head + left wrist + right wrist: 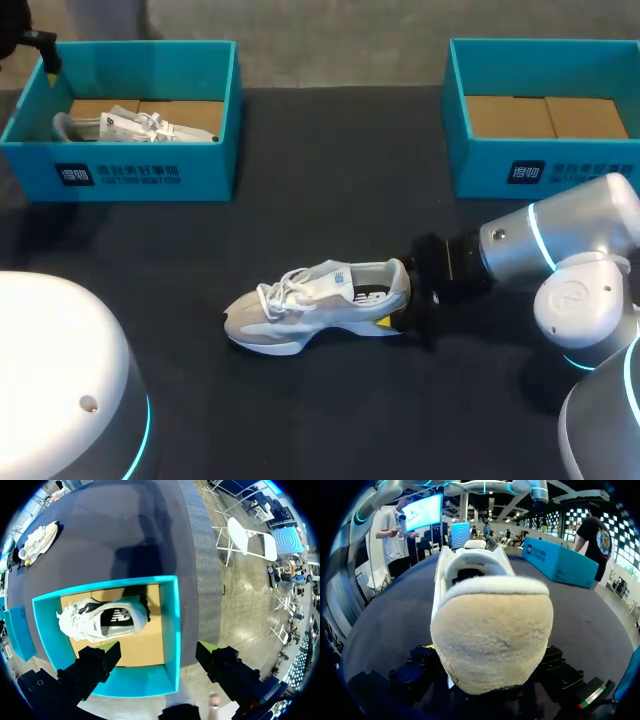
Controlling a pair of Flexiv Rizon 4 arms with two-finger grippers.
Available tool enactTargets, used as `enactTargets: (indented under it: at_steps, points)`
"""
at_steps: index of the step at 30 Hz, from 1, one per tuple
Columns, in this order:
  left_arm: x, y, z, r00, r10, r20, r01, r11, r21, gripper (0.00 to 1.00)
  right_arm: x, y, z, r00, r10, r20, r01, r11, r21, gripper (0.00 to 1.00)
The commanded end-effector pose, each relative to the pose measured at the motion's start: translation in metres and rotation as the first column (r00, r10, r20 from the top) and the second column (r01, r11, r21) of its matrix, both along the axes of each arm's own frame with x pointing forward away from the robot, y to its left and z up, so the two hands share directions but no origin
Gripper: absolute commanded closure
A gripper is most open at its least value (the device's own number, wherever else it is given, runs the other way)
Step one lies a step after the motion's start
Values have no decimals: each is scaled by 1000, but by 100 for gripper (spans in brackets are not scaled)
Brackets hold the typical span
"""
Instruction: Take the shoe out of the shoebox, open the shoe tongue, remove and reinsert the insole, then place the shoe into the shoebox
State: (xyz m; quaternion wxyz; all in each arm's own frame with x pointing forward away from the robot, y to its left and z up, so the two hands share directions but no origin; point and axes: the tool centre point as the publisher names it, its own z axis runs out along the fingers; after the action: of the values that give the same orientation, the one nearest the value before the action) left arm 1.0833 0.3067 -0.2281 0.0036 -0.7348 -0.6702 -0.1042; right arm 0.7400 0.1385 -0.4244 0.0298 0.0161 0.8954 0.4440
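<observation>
The right gripper [400, 298] looks closed on the heel of the shoe [315, 300], one finger on each side, with a yellow tip showing low against the heel on the near side. The shoe stands on its sole in the middle of the dark surface [330, 420], toe toward the robot's left, laces loosely done up. The empty shoebox [480, 165] sits well apart from it at the far right. At the far left, the left gripper [156, 652] hangs above the left shoebox [171, 630], fingers spread wide with nothing between them. A second shoe [102, 620] lies inside on the cardboard floor.

With the shoe out of its box, I'd say opening the tongue is the step in hand. To do it well, the right gripper should pin the heel flat and firm without crushing the collar. The left arm then has to cross over, come down behind the laces, pinch the tongue's free end and draw it up and toward the toe. A sideways tug would likely twist the shoe in the hold.

The head view gives the shoe's full length and both boxes. The right wrist view shows little but the fuzzy heel and the mouth of the shoe beyond it, and its own fingertips are mostly hidden. The left wrist view shows the second shoe plainly, and the held shoe small and far off.
</observation>
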Motion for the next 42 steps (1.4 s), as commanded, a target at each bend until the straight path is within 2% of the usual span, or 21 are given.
enactTargets:
  at_steps: [1,25,28,29,32,37,42]
  points:
    - [-1,0,0,1000,-1,3,1,1000,-1,0,-2,4,-4,1000,1,2,-1,1000,-1,100]
    - [-1,0,0,1000,-1,3,1,1000,-1,0,-2,4,-4,1000,1,2,-1,1000,-1,100]
    - [-6,-11,1,991,137,8,-137,989,-63,0,-2,4,-4,1000,1,2,-1,1000,-1,100]
    - [-7,-14,2,979,206,-9,-206,977,-63,0,-2,4,-4,1000,1,2,-1,1000,-1,100]
    - [-16,-24,7,953,303,14,-300,949,-102,0,-2,4,-4,1000,1,2,-1,1000,-1,100]
    - [-35,-40,18,872,489,-11,-486,865,-128,0,-2,4,-4,1000,1,2,-1,1000,-1,100]
    - [-56,-64,26,725,687,-53,-688,718,-101,0,-2,4,-4,1000,1,2,-1,1000,-1,100]
